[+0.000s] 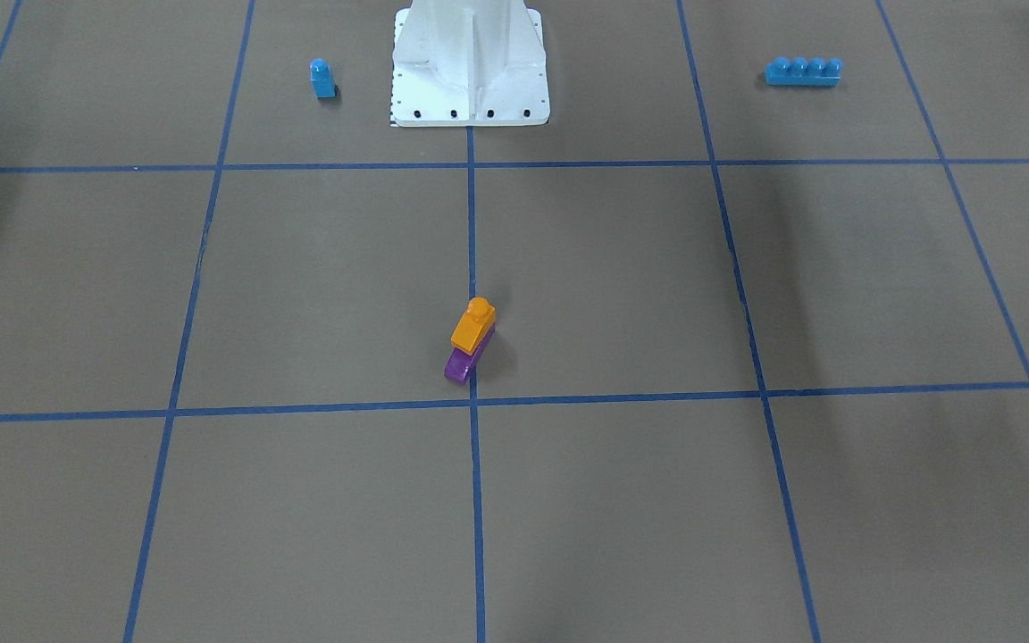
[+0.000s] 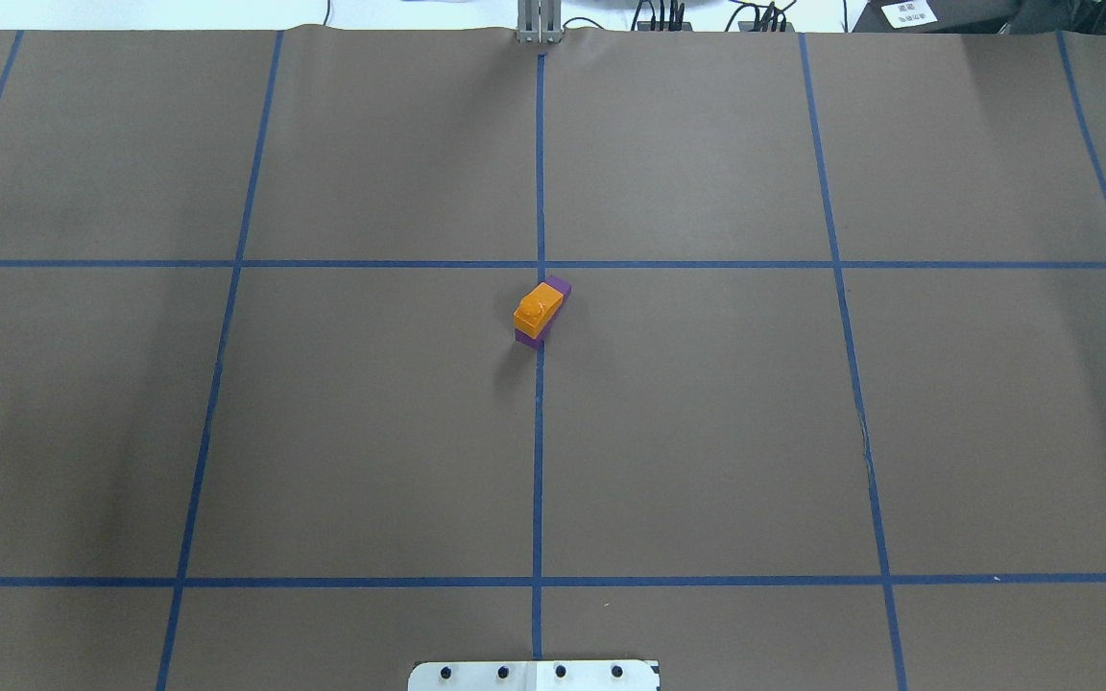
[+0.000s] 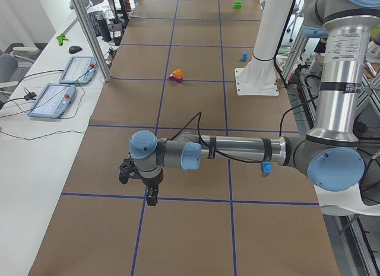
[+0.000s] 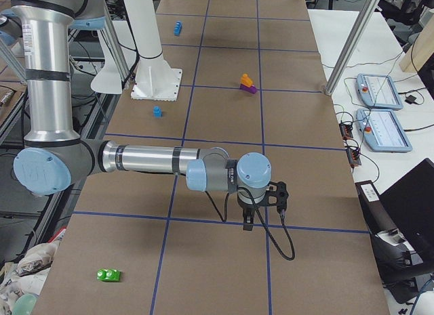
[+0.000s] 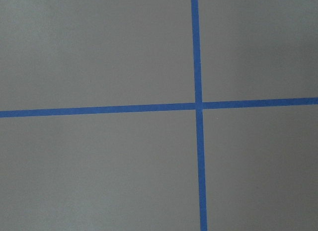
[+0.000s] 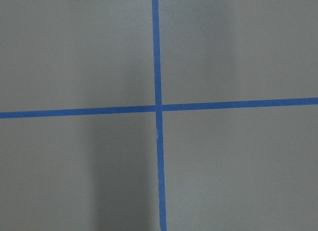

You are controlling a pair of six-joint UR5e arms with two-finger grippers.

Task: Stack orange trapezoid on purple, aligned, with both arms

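Brown paper crossed by blue tape lines covers the table (image 2: 371, 432). Nearest in the left side view, the left arm (image 3: 237, 150) reaches high over the paper, and the left gripper (image 3: 152, 197) hangs pointing down above a tape crossing. It cannot be told whether its jaws are open or closed. The right side view shows the right arm (image 4: 149, 159) and the right gripper (image 4: 248, 223) in the like pose, and its state cannot be told either. Each wrist camera sees only paper and a tape crossing. Farther on, well apart from both grippers, the orange trapezoid (image 1: 473, 328) sits on the purple (image 1: 458, 364), stud upward, on the centre tape line near the middle of the table. Their long sides run the same way. Beyond the stack, a small blue brick (image 1: 322, 79) and a long blue brick (image 1: 803, 71) stand on either side of the white base (image 1: 470, 62).
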